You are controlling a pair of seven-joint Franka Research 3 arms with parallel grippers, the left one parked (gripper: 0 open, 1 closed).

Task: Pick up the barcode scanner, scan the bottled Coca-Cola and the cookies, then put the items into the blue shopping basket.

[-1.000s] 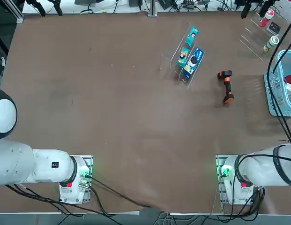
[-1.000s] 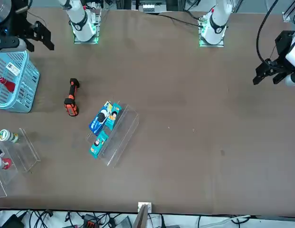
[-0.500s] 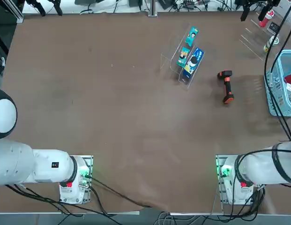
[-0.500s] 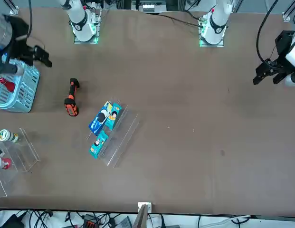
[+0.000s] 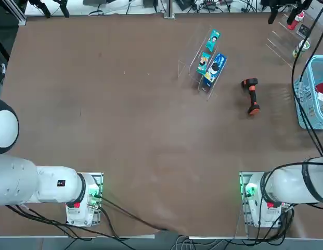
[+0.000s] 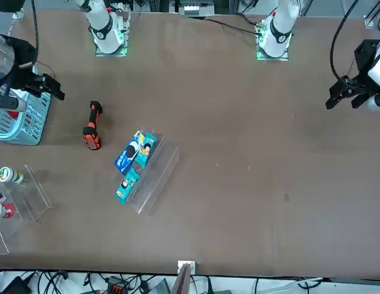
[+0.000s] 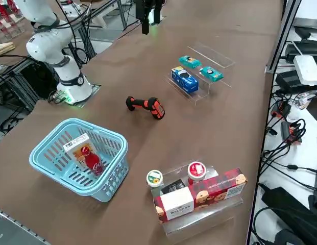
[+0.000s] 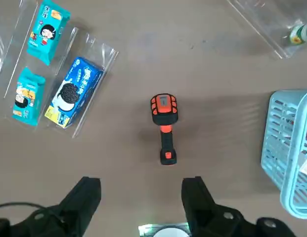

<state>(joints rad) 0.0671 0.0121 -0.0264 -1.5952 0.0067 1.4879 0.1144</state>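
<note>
Right gripper [image 8: 141, 197]: fingers spread wide, holding nothing, touching nothing. Barcode scanner [image 8: 164, 124] lies on the table beyond its fingertips, apart.

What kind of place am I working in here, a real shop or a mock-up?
Most likely a lab mock-up of a shop checkout: a barcode scanner lies on the brown table, snack packets sit on a clear display stand, and loose cables and electronics line the table's edge.
</note>
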